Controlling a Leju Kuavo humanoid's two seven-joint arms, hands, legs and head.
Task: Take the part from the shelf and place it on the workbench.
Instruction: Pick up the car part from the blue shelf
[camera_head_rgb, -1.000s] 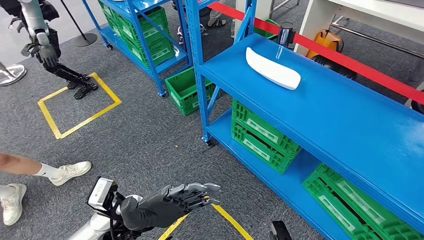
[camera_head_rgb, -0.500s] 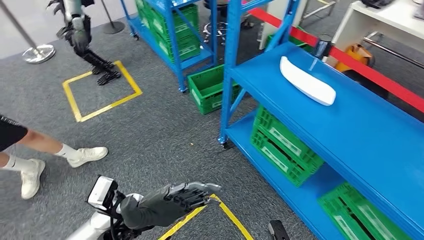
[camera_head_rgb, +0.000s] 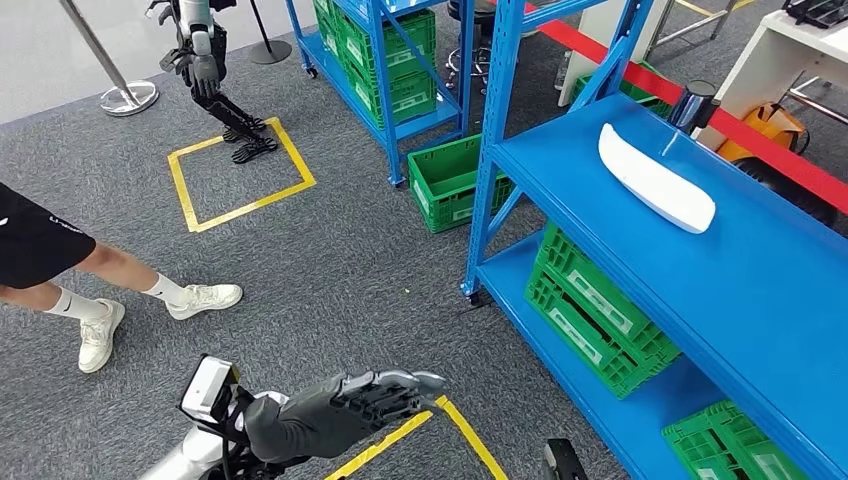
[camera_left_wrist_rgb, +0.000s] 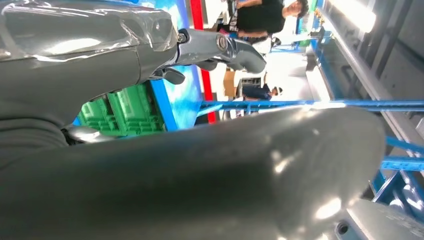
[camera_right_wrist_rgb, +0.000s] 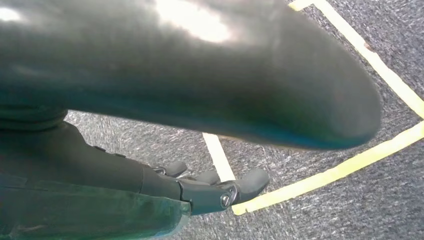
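The left robot hand (camera_head_rgb: 345, 405) is seen low in the head view, held out flat over the grey carpet with fingers (camera_head_rgb: 400, 385) extended and slightly apart — nothing is held in it. Just under and beyond its fingertips a yellow tape line (camera_head_rgb: 440, 430) is laid on the floor. The right robot hand (camera_right_wrist_rgb: 200, 187) is shown in the right wrist view above the same carpet and tape, fingers loosely extended and nothing grasped.

To the left of the left robot hand, a person's legs (camera_head_rgb: 90, 275) in white shoes are seen standing on the carpet. Ahead and to the right, a blue shelf (camera_head_rgb: 760, 300) is placed, with green crates (camera_head_rgb: 590, 310) stored on its lower level. The part (camera_head_rgb: 655, 180) — long, white and curved — is lying on the upper shelf surface, well apart from both hands. Farther off to the left, a taped yellow square (camera_head_rgb: 240, 175) is marked on the floor, and another robot (camera_head_rgb: 205, 60) is standing at its far edge.
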